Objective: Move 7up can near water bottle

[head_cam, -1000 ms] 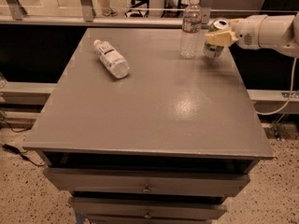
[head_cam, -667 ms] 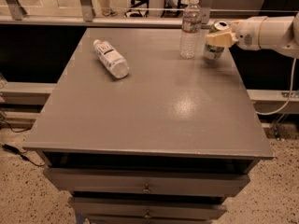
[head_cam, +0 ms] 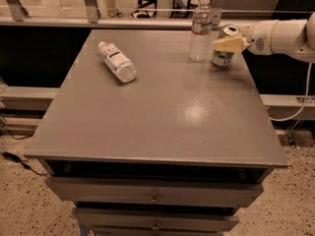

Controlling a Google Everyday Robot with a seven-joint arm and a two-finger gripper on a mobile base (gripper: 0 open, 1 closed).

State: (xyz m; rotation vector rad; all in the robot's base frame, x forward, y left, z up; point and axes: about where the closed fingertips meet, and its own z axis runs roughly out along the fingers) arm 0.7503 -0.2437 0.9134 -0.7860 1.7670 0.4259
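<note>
The 7up can (head_cam: 222, 57), silver-white with a green logo, stands on the grey table (head_cam: 162, 112) near its far right edge. It is just right of the upright clear water bottle (head_cam: 201, 29) with a white cap, with a small gap between them. My gripper (head_cam: 224, 42) reaches in from the right and is opening around the can's upper part. One cream finger (head_cam: 230, 44) crosses the can's front and the other is hidden behind it.
A stubbier clear bottle (head_cam: 117, 62) with a wide white label lies on its side at the far left of the table. A railing (head_cam: 147, 21) runs behind the table. Drawers (head_cam: 155, 198) sit below the front edge. A cable (head_cam: 295, 113) hangs at the right.
</note>
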